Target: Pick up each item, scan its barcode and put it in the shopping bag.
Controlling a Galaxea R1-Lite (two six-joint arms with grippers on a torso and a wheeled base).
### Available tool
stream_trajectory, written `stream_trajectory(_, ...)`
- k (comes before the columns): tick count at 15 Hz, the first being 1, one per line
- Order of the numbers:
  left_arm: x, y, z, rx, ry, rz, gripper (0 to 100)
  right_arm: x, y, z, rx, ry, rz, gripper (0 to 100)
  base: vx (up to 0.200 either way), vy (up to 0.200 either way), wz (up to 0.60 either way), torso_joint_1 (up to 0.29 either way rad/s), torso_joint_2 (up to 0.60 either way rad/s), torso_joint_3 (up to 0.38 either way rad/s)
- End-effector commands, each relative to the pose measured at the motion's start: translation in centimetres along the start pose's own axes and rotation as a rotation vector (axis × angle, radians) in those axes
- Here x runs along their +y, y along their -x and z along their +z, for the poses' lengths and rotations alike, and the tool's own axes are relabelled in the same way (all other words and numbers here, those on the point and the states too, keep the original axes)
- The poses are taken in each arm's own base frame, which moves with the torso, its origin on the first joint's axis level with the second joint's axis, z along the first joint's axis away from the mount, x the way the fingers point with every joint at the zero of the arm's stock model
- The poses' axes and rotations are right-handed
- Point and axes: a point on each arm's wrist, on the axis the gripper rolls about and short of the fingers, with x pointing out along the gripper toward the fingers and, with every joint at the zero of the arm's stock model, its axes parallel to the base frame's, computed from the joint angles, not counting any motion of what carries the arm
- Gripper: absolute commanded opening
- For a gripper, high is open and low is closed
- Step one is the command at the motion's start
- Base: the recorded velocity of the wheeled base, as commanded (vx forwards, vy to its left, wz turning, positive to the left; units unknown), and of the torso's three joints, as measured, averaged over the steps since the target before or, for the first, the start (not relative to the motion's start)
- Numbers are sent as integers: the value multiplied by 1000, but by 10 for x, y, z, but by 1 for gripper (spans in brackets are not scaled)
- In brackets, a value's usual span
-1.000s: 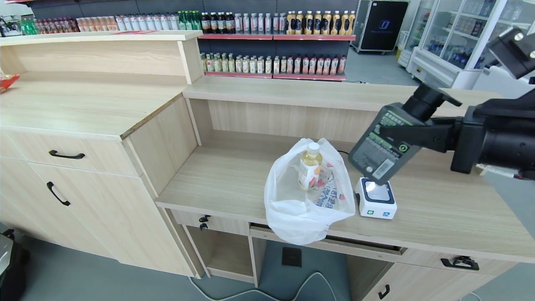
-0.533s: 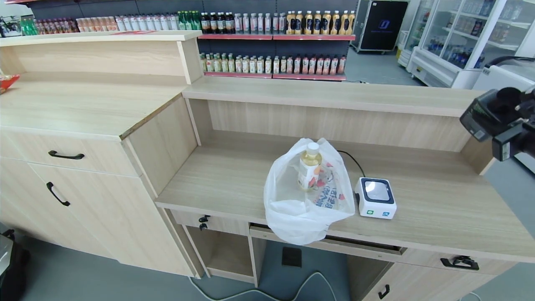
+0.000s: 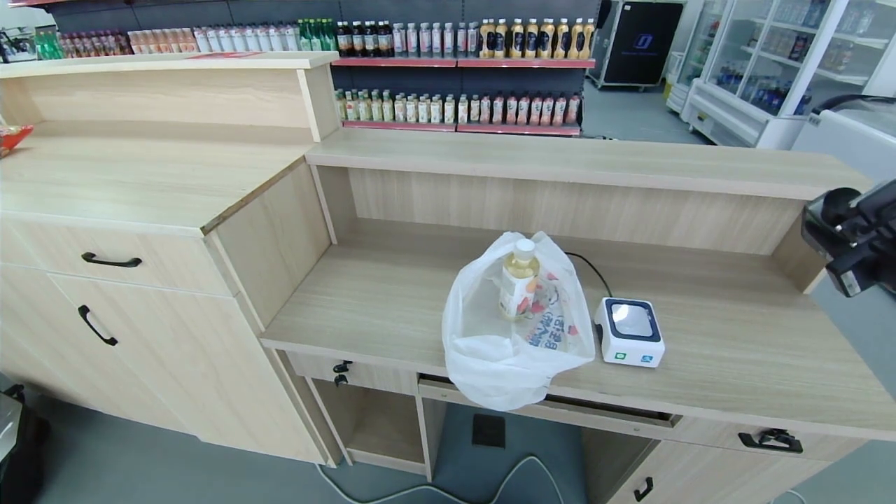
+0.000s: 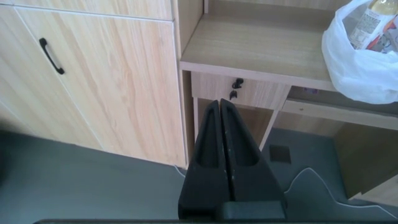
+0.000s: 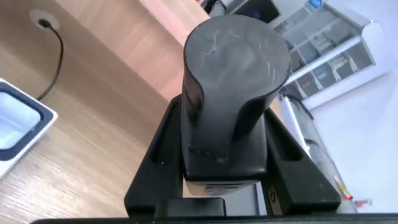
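Note:
A white plastic shopping bag [image 3: 490, 350] stands open at the counter's front edge, with a pale yellow drink bottle [image 3: 519, 278] upright inside it. Just right of the bag sits the white barcode scanner [image 3: 630, 331], glass face up. Off the counter's right end, my right gripper [image 3: 850, 245] is shut on a dark bottle with a black cap [image 3: 829, 210]. The right wrist view has that bottle [image 5: 233, 93] end-on between the gripper [image 5: 227, 158] fingers, with the scanner [image 5: 15, 121] beyond it. My left gripper [image 4: 221, 146] hangs shut and empty above counter height, left of the bag [image 4: 364, 53].
The wooden counter [image 3: 735, 350] has a raised back ledge and a taller cabinet section [image 3: 140, 182] to the left. The scanner's black cable [image 3: 591, 266] runs back behind the bag. Drink shelves and fridges stand behind.
My right gripper has carried the dark bottle away from above the scanner to the far right, then slightly lower. Bag and scanner have not moved.

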Motion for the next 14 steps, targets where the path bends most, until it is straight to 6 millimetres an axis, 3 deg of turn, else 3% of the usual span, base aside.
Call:
stream_trajectory(1,0,0,0,0,0,2,0,8,-7,-11,33,-7,34,0,0,0,600,2,7,2)
stream_trajectory(4,0,0,0,0,0,2,0,19,-13,-39,54,132,153,0,0,0,200,-1,1,-1)
stream_trajectory(8,0,0,0,0,0,2,0,35,-25,-68,-159,353,349,0,0,0,0,0,0,0)
stream_trajectory(11,0,0,0,0,0,2,0,41,-39,-82,-209,397,374,0,0,0,0,0,0,0)
stream_trajectory(14,0,0,0,0,0,2,0,46,-37,-96,-221,430,411,0,0,0,0,0,0,0)
